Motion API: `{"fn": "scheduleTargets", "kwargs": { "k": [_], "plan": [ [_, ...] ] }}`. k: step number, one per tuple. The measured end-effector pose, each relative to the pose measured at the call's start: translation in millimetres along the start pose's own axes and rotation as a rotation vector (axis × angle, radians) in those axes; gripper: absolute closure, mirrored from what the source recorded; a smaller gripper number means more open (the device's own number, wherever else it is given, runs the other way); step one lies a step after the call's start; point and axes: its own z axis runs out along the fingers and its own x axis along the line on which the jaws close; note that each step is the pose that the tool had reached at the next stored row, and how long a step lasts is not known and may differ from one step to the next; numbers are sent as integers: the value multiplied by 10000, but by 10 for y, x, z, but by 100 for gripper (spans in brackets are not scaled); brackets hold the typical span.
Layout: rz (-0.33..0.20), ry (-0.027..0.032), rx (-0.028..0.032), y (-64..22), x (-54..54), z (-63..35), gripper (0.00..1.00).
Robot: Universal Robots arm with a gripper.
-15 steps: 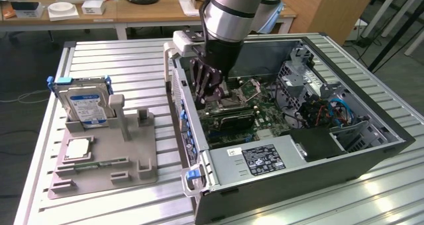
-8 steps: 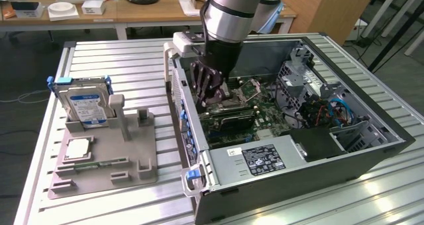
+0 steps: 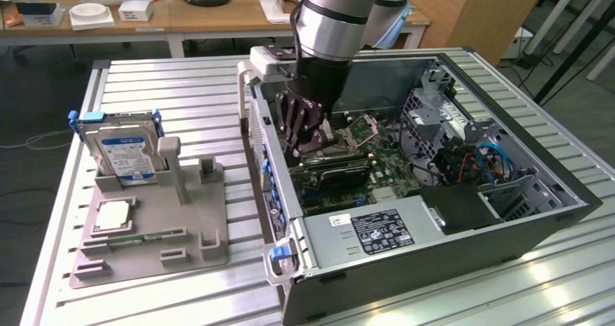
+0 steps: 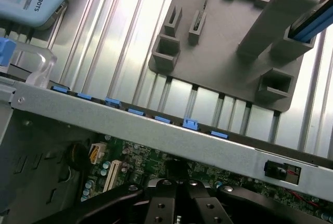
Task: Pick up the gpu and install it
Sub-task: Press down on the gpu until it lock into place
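Bright, even overhead light; strong glare streaks the ribbed metal table, while the computer case interior sits shadowed.

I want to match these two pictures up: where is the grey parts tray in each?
Exterior view: grey tray beside the case wall, on the exterior view's left.
Wrist view: grey tray just beyond that case wall.
Shared landmark: the wall's blue clips.
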Motion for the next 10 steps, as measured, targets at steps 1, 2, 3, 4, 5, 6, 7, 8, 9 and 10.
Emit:
{"fn": "scheduleTargets", "kwargs": {
  "k": [1, 2, 3, 4, 5, 6, 7, 8, 9, 10],
  "plan": [
    [1, 1, 3, 1, -1, 1, 89],
    [3, 3, 11, 4, -4, 2, 89],
    [4, 4, 23, 6, -5, 4, 89],
    [4, 2, 34, 7, -6, 6, 89],
    [3, -1, 42, 7, -6, 7, 89],
    [4, 0, 47, 8, -7, 8, 89],
    [7, -2, 51, 11, -10, 10, 89],
    [8, -1, 55, 14, -15, 11, 89],
    [9, -1, 56, 18, -18, 11, 89],
    [12, 2, 57, 23, -21, 12, 89]
  ]
}}
